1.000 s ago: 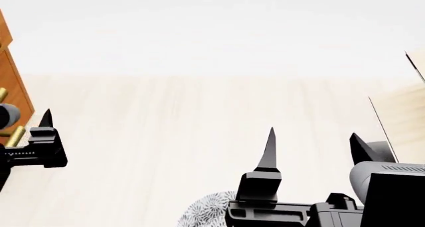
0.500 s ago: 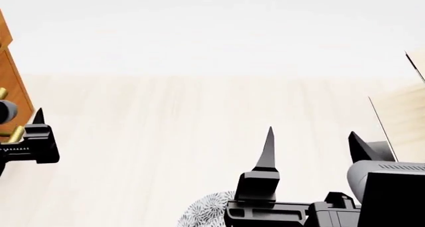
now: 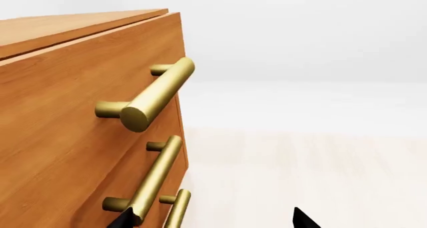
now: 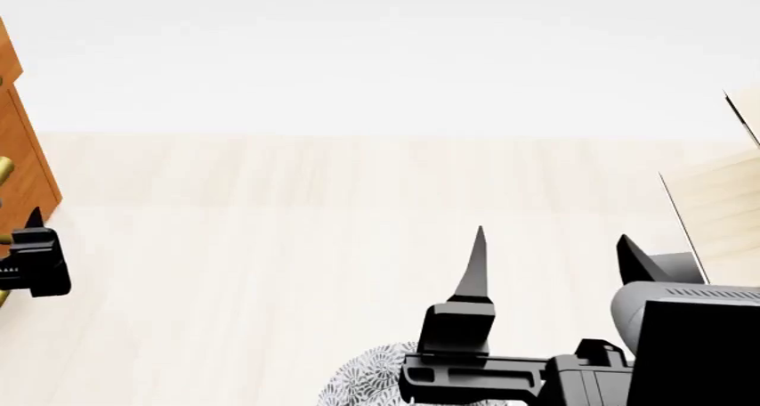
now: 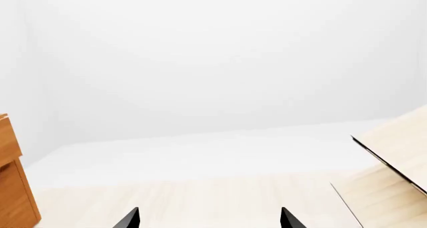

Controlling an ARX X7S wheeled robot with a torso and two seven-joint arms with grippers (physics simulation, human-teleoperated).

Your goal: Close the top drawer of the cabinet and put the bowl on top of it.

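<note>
**Brass handles close at hand as the drawer-closing step is under way**

Black metal is seen nearest: the right gripper, its two pointed fingers spread wide apart and holding nothing, is poised above the round white ceramic bowl with a grey-blue floral pattern, which rests on the pale wood-grain floor at the head view's lower edge. At the far left edge, the left gripper is parted and empty, just beside the reddish-brown wooden cabinet. Smooth cylindrical brass bar handles are stacked down its grained front. The uppermost front, the top drawer, appears to stand slightly proud of the one below. Closing the drawer is judged the step in hand; a flat push on that front is called for next. The bowl is not yet lifted. Beyond lies a plain white backdrop.
</note>
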